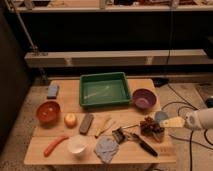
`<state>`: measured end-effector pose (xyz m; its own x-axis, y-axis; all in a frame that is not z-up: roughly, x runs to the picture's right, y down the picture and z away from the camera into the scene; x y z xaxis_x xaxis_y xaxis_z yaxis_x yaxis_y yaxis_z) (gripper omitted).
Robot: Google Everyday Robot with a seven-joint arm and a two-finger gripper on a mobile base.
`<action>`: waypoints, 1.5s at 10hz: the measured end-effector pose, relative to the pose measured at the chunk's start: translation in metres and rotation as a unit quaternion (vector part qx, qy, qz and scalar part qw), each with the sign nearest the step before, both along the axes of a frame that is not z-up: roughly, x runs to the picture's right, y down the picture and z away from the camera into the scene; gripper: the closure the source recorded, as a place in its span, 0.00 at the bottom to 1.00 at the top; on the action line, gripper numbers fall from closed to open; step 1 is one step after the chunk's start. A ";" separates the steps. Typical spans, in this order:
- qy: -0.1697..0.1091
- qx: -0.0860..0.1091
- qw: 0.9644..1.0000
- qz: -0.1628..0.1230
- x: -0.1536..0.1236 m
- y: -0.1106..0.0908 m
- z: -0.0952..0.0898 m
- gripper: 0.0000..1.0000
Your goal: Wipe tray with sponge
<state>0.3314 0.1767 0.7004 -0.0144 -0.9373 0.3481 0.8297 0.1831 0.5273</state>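
Observation:
The green tray (104, 91) stands at the back middle of the wooden table, with nothing in it. The blue-grey sponge (52, 90) lies flat near the table's back left corner, a short way left of the tray. My gripper (172, 122) reaches in from the right at the table's right edge, at the end of the white arm (200, 120). It is open with nothing in it, well to the right of and nearer than the tray, and far from the sponge.
A purple bowl (144, 98) sits just right of the tray. In front are a red bowl (48, 111), an orange fruit (70, 119), a dark grey bar (86, 123), a white cup (77, 146), a blue-grey cloth (106, 149), a brown clump (151, 126) and a black-handled tool (145, 145).

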 end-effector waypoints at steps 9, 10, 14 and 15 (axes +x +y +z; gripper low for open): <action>-0.012 0.090 0.993 -0.071 -0.059 -0.138 -0.041 0.20; -0.018 0.103 0.990 -0.091 -0.086 -0.162 -0.051 0.20; -0.049 0.118 0.981 -0.144 -0.187 -0.202 -0.054 0.20; -0.056 0.119 0.979 -0.155 -0.208 -0.203 -0.051 0.20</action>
<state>0.1238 -0.0259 0.6490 -0.3359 -0.9365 0.1009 0.7611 -0.2068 0.6148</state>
